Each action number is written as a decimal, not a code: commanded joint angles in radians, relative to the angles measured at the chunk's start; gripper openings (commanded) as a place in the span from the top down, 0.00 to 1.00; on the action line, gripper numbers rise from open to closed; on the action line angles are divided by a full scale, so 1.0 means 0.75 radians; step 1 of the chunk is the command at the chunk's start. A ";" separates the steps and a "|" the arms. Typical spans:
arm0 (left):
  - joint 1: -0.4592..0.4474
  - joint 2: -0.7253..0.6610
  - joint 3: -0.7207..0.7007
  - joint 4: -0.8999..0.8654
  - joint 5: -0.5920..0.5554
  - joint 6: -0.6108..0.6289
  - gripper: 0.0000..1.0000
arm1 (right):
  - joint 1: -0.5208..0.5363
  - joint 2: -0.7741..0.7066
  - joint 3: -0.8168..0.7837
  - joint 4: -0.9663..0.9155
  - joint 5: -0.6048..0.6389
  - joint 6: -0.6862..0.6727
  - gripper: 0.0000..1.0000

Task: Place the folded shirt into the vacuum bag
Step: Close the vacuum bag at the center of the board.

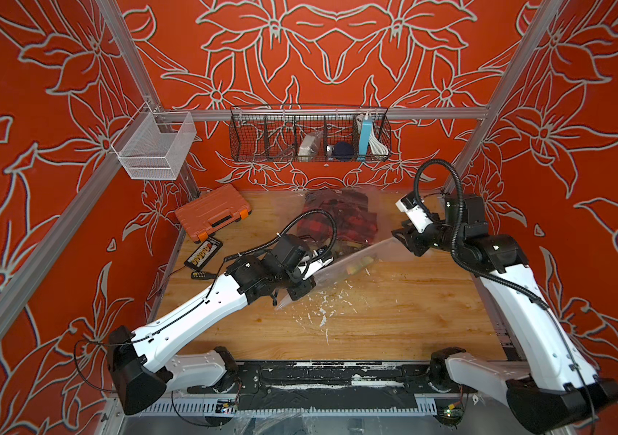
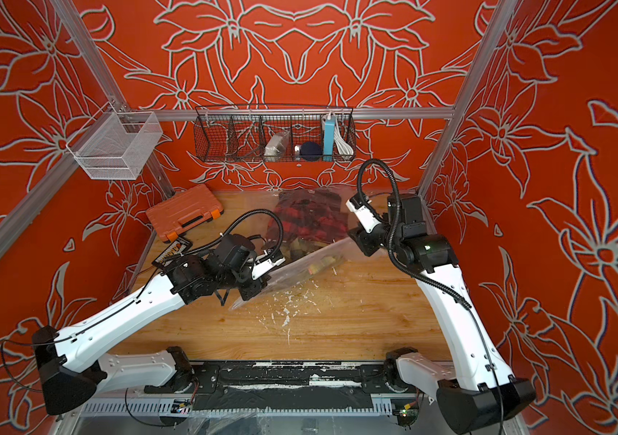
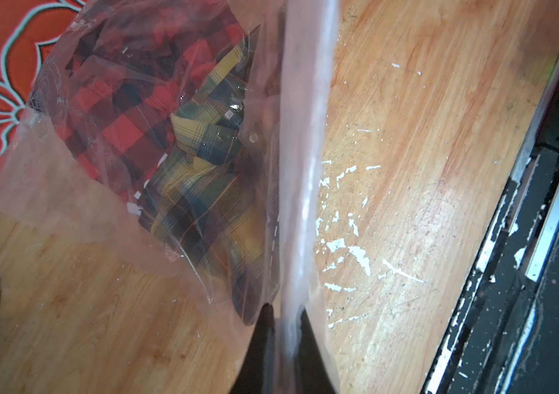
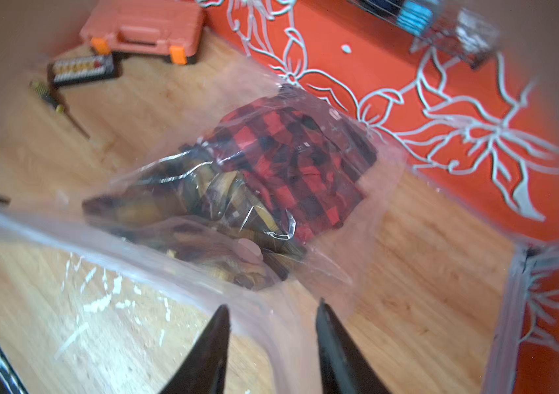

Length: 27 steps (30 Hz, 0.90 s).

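- left gripper (image 3: 285, 308): jaws pinched tight on the vacuum bag (image 3: 305, 136) rim
- right gripper (image 4: 273, 305): jaws spread, rim plastic running between them
- bag body lies on the table (image 1: 394, 320), toward the back
- red plaid shirt (image 4: 291, 163) and yellow-green plaid shirt (image 3: 203, 191) are both inside it

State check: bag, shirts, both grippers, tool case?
vacuum bag: mouth edge lifted off table
red plaid shirt: inside bag, far end
yellow-green plaid shirt: inside bag, nearer mouth
left gripper: shut on bag edge
right gripper: open, jaws astride bag edge
orange tool case: closed
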 commanded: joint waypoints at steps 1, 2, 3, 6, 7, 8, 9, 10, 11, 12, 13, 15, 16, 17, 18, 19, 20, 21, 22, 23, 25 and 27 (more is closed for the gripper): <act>0.009 -0.040 0.071 -0.015 0.046 0.110 1.00 | 0.118 0.062 0.126 -0.231 -0.007 -0.267 0.47; 0.009 -0.045 0.077 -0.007 0.063 0.123 1.00 | 0.150 0.093 0.173 -0.266 -0.006 -0.288 0.45; 0.009 -0.048 0.086 0.002 0.070 0.129 1.00 | 0.179 0.126 0.219 -0.292 -0.022 -0.296 0.42; 0.009 -0.055 0.111 0.001 0.069 0.134 1.00 | 0.251 0.190 0.265 -0.352 -0.136 -0.309 0.36; 0.009 -0.056 0.119 0.000 0.068 0.130 1.00 | 0.281 0.194 0.253 -0.353 -0.162 -0.309 0.34; 0.009 -0.057 0.122 0.000 0.069 0.127 1.00 | 0.308 0.197 0.236 -0.352 -0.177 -0.314 0.34; 0.009 -0.061 0.123 0.004 0.071 0.124 1.00 | 0.338 0.195 0.217 -0.345 -0.180 -0.317 0.33; 0.010 -0.064 0.123 0.009 0.072 0.121 1.00 | 0.361 0.194 0.195 -0.324 -0.167 -0.313 0.33; 0.009 -0.066 0.122 0.012 0.077 0.120 1.00 | 0.376 0.194 0.177 -0.314 -0.145 -0.312 0.33; 0.009 -0.067 0.122 0.012 0.086 0.115 1.00 | 0.387 0.200 0.164 -0.267 -0.126 -0.313 0.33; 0.009 -0.068 0.123 0.010 0.093 0.109 1.00 | 0.392 0.210 0.164 -0.248 -0.112 -0.315 0.33; 0.007 -0.064 0.125 0.003 0.101 0.104 1.00 | 0.396 0.240 0.184 -0.227 -0.083 -0.319 0.33; 0.008 -0.064 0.125 0.000 0.101 0.102 1.00 | 0.399 0.261 0.203 -0.233 -0.080 -0.327 0.33; 0.008 -0.062 0.124 0.000 0.101 0.100 1.00 | 0.402 0.282 0.223 -0.241 -0.080 -0.336 0.33; 0.008 -0.062 0.127 -0.002 0.101 0.099 1.00 | 0.408 0.309 0.245 -0.254 -0.078 -0.349 0.33; 0.008 -0.063 0.129 -0.002 0.103 0.098 1.00 | 0.414 0.335 0.260 -0.267 -0.071 -0.364 0.33; 0.007 -0.061 0.131 -0.002 0.104 0.097 1.00 | 0.418 0.352 0.269 -0.274 -0.059 -0.379 0.33; 0.007 -0.061 0.135 -0.005 0.107 0.096 1.00 | 0.424 0.374 0.276 -0.269 -0.038 -0.385 0.33; 0.008 -0.062 0.138 -0.006 0.109 0.097 1.00 | 0.426 0.387 0.276 -0.262 -0.033 -0.390 0.33; 0.007 -0.062 0.140 -0.008 0.110 0.096 1.00 | 0.425 0.400 0.278 -0.261 -0.039 -0.395 0.33; 0.007 -0.063 0.144 -0.012 0.109 0.098 1.00 | 0.428 0.427 0.284 -0.260 -0.049 -0.395 0.34; 0.007 -0.062 0.142 -0.012 0.105 0.098 1.00 | 0.431 0.447 0.291 -0.281 -0.073 -0.404 0.38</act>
